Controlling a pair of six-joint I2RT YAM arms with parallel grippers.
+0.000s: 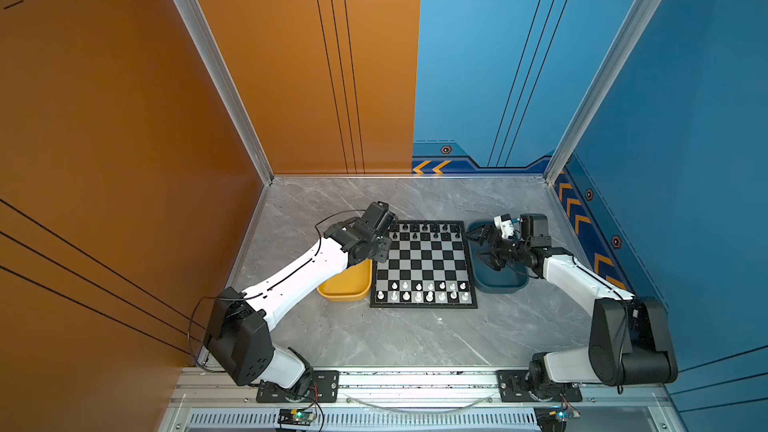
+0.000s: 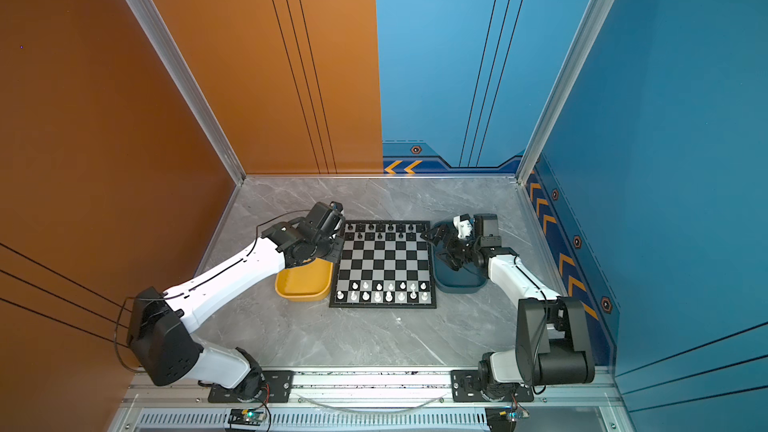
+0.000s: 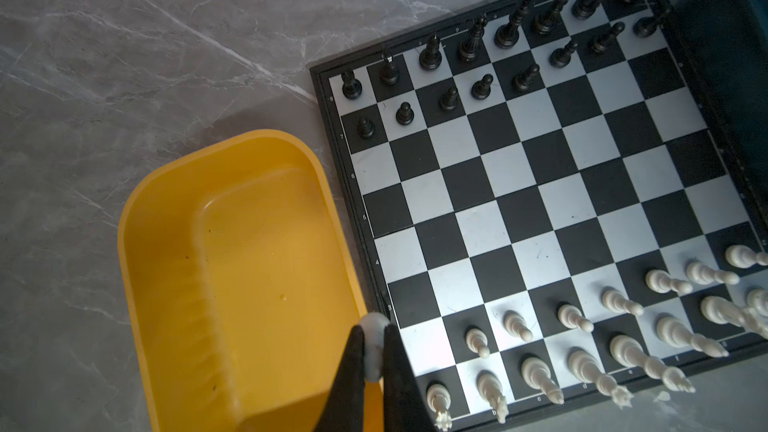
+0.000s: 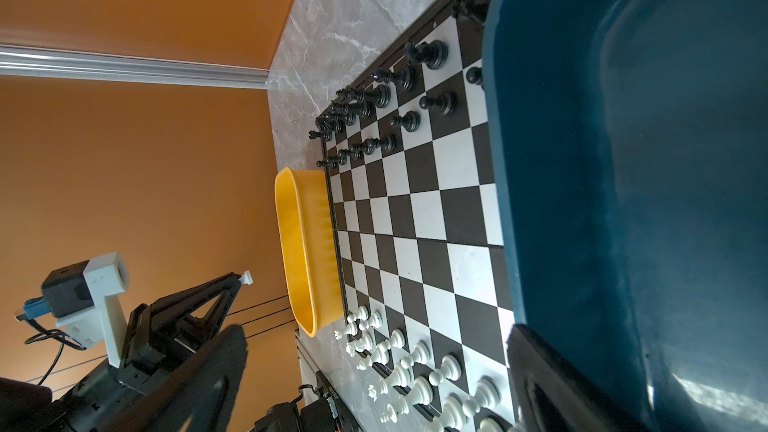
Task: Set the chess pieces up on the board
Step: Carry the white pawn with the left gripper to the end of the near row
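Observation:
The board (image 1: 424, 263) (image 2: 384, 263) lies mid-table. Black chess pieces (image 1: 424, 231) fill its two far rows and white chess pieces (image 1: 420, 291) its two near rows. My left gripper (image 3: 372, 329) (image 1: 382, 255) is shut on a small white piece (image 3: 372, 347) (image 4: 246, 277). It hangs above the yellow tray's (image 3: 249, 243) edge by the board's left side. In the left wrist view the outermost left square (image 3: 419, 338) of the white pawn row is bare. My right gripper (image 4: 374, 328) (image 1: 482, 248) stands open and empty over the dark blue tray (image 4: 623, 160).
The yellow tray (image 1: 347, 289) (image 2: 303, 285) touches the board's left edge and looks empty. The dark blue tray (image 1: 498, 281) (image 2: 457, 283) sits against the right edge. Orange and blue walls close in three sides. Grey marble table (image 1: 395, 338) lies in front.

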